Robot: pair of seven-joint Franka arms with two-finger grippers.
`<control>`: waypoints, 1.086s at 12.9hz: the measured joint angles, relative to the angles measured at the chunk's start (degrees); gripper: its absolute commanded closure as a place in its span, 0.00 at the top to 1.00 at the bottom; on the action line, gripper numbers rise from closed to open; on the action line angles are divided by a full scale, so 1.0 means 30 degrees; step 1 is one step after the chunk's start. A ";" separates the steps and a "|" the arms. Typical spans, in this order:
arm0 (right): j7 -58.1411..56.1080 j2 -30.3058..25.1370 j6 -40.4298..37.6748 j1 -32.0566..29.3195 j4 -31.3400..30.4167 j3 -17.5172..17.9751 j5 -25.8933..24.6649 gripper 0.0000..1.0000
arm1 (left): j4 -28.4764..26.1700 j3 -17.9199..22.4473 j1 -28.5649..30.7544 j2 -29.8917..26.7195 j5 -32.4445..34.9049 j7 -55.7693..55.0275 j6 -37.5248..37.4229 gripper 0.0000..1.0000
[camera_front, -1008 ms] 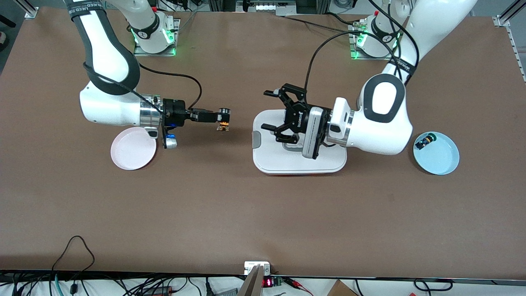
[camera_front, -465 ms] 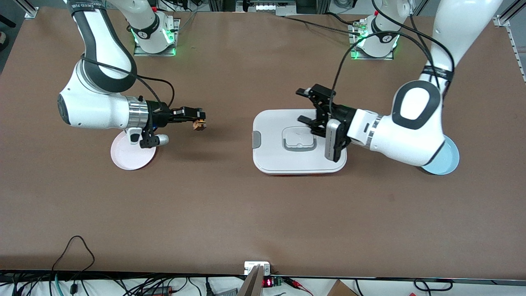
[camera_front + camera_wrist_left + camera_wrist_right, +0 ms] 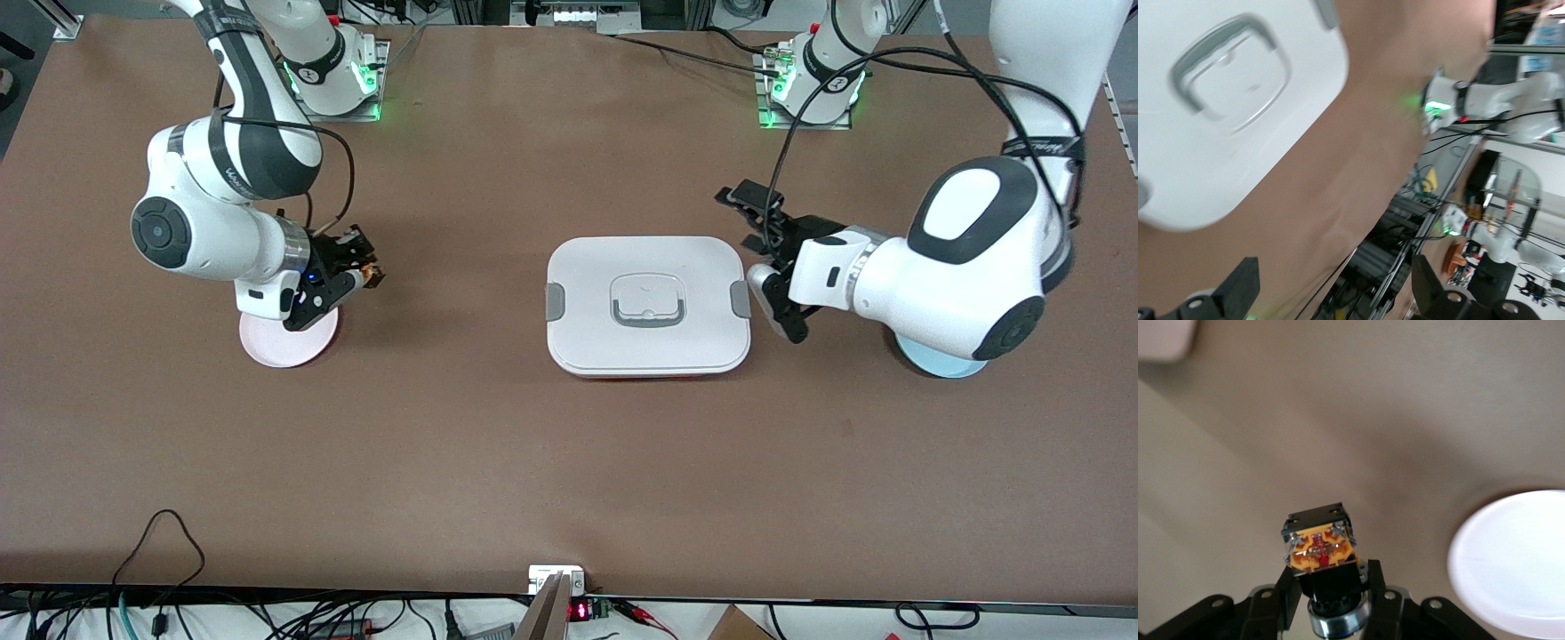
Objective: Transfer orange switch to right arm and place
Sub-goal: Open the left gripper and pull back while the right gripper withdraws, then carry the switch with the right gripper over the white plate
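The right gripper (image 3: 369,271), at middle left of the frame, clamps the orange switch (image 3: 1321,547), a small black cylinder with brass terminals. The left gripper (image 3: 756,236), at middle right, stands open beside the smooth white box (image 3: 647,307).

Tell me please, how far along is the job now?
Done: the pick-up; the right gripper is shut on the orange switch, and the left gripper is open and empty beside the white box. In hand: carrying the switch near the pink plate. Left: placing it.

The left arm (image 3: 960,267) covers most of the blue plate (image 3: 933,363), the right arm (image 3: 222,240) covers part of the pink plate (image 3: 276,348), and the orange switch (image 3: 371,277) looks too small to see well.
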 measured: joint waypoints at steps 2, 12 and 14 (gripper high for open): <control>-0.3271 0.0054 0.1013 -0.0375 -0.0175 -0.0010 -0.1791 0.16 | 0.1075 0.0083 0.0136 -0.0140 0.3189 -0.1670 -0.1162 1.00; -1.1912 0.1391 0.7145 -0.3240 -0.3621 -0.0064 -0.4124 0.16 | -0.7841 0.9435 -0.3398 -1.0712 0.8192 -0.5342 0.7674 1.00; -1.2156 0.1693 0.8206 -0.3445 -0.4166 -0.0064 -0.5449 0.16 | -0.8608 1.0114 -0.3646 -1.1342 0.8190 -0.5516 0.8076 1.00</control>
